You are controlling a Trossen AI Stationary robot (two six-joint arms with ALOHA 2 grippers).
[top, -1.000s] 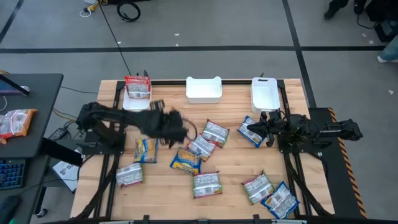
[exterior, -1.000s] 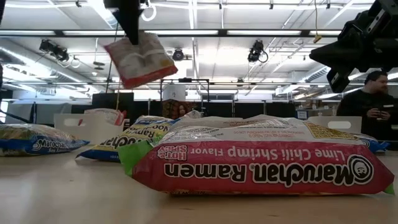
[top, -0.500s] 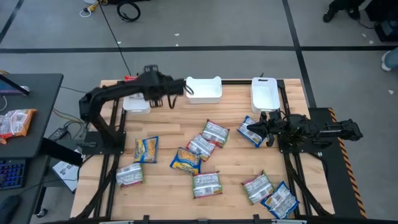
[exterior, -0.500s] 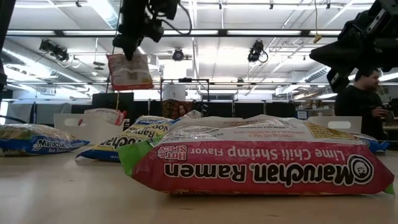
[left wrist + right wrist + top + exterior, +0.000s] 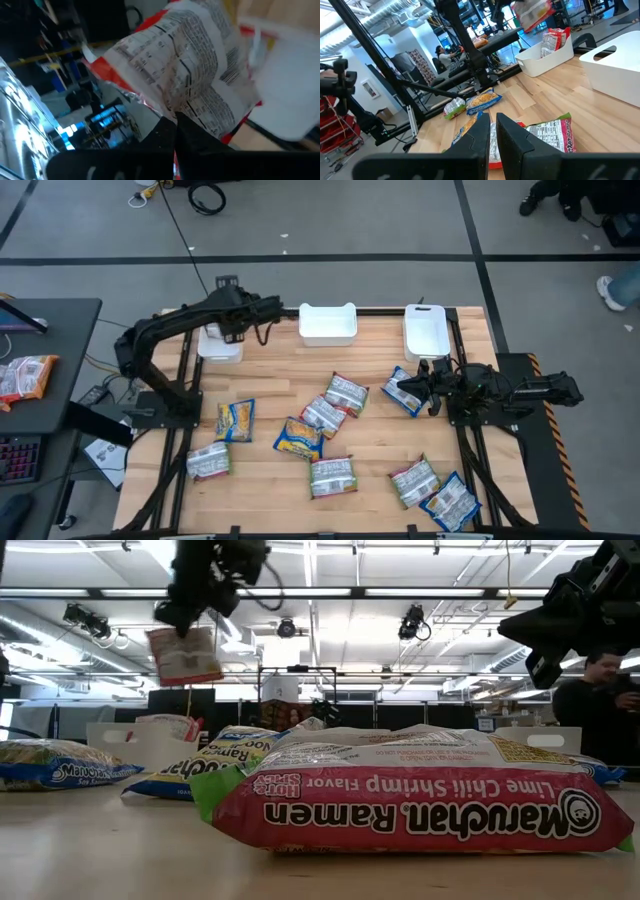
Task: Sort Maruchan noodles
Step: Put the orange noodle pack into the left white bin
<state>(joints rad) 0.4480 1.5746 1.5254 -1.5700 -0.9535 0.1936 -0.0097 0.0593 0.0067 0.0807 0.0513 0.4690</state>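
"Maruchan Ramen, Lime Chili Shrimp" on pkt (image 5: 420, 795)

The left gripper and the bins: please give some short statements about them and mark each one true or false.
1. The left gripper holds a red packet up in the air. True.
2. That packet hangs over the right bin. False: it hangs by the left bin.
3. The middle bin looks empty from above. True.
4. The left bin already holds a packet. True, the right wrist view shows a binned packet standing in it.
5. The right gripper is lifting a packet off the table. False: it waits low at the table's right side, and I see no packet lifted there.
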